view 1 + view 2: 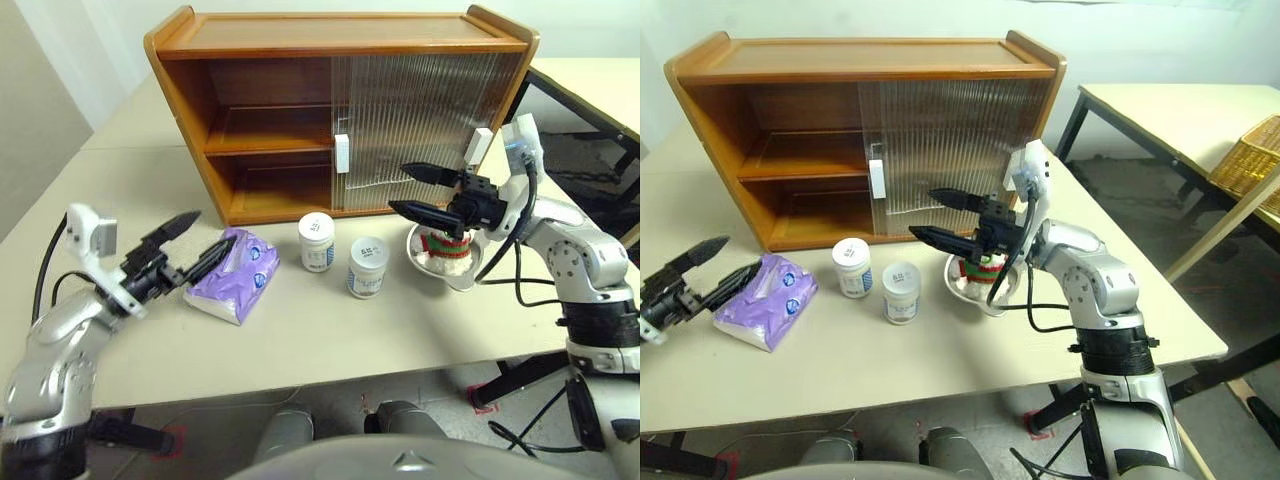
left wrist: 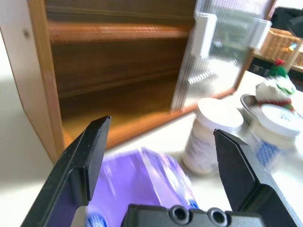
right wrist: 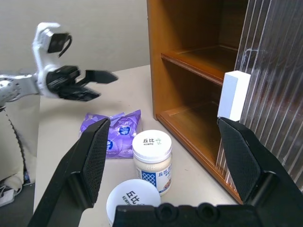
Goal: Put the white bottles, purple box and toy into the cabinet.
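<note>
The wooden cabinet [image 1: 340,110] stands at the back of the table, its left half open and its ribbed doors slid to the right. In front of it stand two white bottles [image 1: 317,241] [image 1: 367,266]. The purple box [image 1: 236,275] lies to their left. My left gripper [image 1: 212,228] is open and empty, its fingertips just over the box's left end. The toy [image 1: 445,245] sits in a steel bowl. Above it my right gripper [image 1: 398,187] hangs open and empty, pointing left towards the cabinet doors.
The steel bowl [image 1: 440,268] rests near the cabinet's right front corner. To the right stands a second table [image 1: 1180,110] with a wicker basket [image 1: 1250,160] on it. The table's front edge [image 1: 300,385] runs well in front of the bottles.
</note>
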Available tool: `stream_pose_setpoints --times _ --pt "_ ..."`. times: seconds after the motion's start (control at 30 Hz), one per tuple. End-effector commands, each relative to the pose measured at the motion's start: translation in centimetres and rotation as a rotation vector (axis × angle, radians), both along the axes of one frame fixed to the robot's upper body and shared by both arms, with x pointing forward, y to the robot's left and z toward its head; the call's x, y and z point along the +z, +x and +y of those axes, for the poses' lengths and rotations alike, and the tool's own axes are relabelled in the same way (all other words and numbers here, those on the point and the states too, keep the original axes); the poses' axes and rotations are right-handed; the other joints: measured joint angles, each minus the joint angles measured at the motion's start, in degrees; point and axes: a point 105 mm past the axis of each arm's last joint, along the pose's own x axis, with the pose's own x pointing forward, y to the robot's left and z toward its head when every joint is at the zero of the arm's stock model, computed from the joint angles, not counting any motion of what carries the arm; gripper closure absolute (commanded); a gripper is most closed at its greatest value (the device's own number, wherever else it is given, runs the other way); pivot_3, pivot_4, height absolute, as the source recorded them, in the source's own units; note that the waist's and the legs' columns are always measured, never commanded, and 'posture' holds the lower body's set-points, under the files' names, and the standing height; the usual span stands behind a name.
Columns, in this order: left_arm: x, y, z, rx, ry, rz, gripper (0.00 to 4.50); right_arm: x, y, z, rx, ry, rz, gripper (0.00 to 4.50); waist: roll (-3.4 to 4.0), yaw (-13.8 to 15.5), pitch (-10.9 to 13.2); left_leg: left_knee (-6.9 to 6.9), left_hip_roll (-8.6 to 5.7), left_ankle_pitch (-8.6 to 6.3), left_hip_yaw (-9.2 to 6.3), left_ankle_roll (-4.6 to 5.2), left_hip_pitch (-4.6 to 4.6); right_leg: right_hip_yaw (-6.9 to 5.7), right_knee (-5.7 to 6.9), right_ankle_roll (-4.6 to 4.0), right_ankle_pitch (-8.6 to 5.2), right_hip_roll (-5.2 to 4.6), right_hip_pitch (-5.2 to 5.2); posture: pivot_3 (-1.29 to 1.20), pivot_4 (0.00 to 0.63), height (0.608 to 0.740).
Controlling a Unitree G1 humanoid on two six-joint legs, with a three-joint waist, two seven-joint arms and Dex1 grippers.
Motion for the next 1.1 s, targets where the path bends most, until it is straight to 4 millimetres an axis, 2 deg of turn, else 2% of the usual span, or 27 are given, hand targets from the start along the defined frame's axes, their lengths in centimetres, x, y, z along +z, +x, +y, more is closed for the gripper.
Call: stream_pose_setpoints --times 0.03,0.2,0.37,0.53,0.77,1.1 --pt "-0.5 -1.5 0.1 -0.001 0.0 -0.006 0.01 0.1 0.1 0.3 0.014 -0.01 0.003 0.0 0.09 0.2 -0.1 -0.01 0.08 -0.04 -0.01 -0.07 -0.03 -0.04 0.02 -0.07 -0.04 0.04 -0.03 0.05 0.0 0.74" --pt "-1.3 -2.7 1.0 0.048 -0.027 -0.01 0.01 0.1 0.0 0.3 0.02 -0.011 0.007 0.0 0.13 0.8 -0.1 -0.05 0.36 -0.15 0.04 -0.27 -0.05 -0.11 0.11 -0.35 -0.17 0.36 -0.08 0.05 0.0 0.74" --pt "-1.8 -3.2 2.1 0.086 -0.004 -0.025 0.01 0.1 0.0 0.1 0.023 -0.014 0.009 0.0 0.17 1.0 -0.1 -0.05 0.54 -0.18 0.03 -0.31 -0.03 -0.11 0.13 -0.42 -0.21 0.68 -0.05 0.05 0.0 0.74" --pt "-3.8 -3.6 2.4 0.084 0.056 0.026 0.01 0.1 0.2 -0.3 0.022 -0.017 0.008 0.0 0.34 1.0 -0.2 -0.04 0.72 -0.18 -0.02 -0.31 0.02 -0.11 0.23 -0.46 -0.19 0.83 -0.05 0.05 0.0 0.74" --pt "-6.0 -3.3 2.0 0.095 0.041 0.063 0.01 -0.3 0.1 -0.5 0.024 -0.019 0.005 0.0 0.46 1.0 -0.3 -0.03 0.82 -0.18 -0.16 -0.31 0.03 -0.1 0.27 -0.49 -0.17 0.87 -0.07 0.04 0.0 0.74" --pt "-8.3 -1.8 2.2 0.141 0.048 0.114 0.01 -0.2 0.1 -0.8 0.016 -0.022 -0.007 0.0 0.47 0.9 -0.3 -0.02 0.83 -0.18 -0.03 -0.32 0.03 -0.11 0.28 -0.56 -0.15 0.91 -0.07 0.02 0.0 0.74"
